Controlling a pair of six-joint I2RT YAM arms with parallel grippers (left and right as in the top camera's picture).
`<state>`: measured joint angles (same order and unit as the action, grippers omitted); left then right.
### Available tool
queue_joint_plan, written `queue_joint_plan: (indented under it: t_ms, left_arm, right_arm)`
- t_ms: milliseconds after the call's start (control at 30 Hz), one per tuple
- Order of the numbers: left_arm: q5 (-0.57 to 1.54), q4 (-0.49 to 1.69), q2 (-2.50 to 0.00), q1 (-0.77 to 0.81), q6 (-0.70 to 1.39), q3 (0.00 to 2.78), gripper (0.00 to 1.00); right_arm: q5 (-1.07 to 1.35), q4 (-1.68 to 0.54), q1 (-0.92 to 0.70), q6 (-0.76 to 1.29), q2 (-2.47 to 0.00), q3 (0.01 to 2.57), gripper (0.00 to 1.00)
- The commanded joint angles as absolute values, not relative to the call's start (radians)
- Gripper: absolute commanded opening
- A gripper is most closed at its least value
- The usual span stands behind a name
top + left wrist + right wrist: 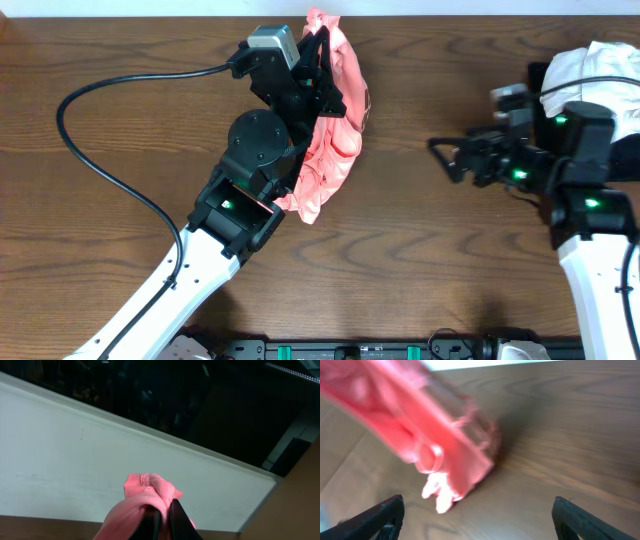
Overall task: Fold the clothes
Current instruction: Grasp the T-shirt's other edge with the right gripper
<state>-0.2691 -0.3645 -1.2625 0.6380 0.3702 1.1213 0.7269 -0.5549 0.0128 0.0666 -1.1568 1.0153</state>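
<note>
One shirt (335,150) bunched, near far table (450,250) edge

Salmon-pink shirt (330,140), dark brown wood-grain table (120,60), white garments (600,70).

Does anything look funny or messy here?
Yes. The pink shirt is scrunched into a lump. It hangs from the shut left claw instead of lying flat on the table, which looks odd for folding. The right claw is open and not touching it.
</note>
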Motion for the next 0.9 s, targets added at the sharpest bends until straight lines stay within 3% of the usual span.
queue_joint_plan:
  t_ms: [0, 267, 567, 867]
  left_arm:
    - [-0.283, -0.380, -1.252, 0.638, 0.372, 1.137, 0.06]
    - [-0.282, -0.377, -1.252, 0.638, 0.372, 1.137, 0.06]
    - [-0.282, -0.310, -1.251, 0.638, 0.372, 1.137, 0.06]
    - [-0.282, -0.293, -1.251, 0.638, 0.339, 1.137, 0.06]
  right_arm:
    - [0.729, -0.526, -0.097, 0.070, -1.177, 1.027, 0.89]
    - [0.584, -0.379, -0.299, 0.172, -1.325, 1.027, 0.88]
    - [0.496, -0.193, -0.381, 0.229, -1.502, 1.027, 0.82]
    - [0.449, -0.146, -0.391, 0.269, -1.602, 1.027, 0.58]
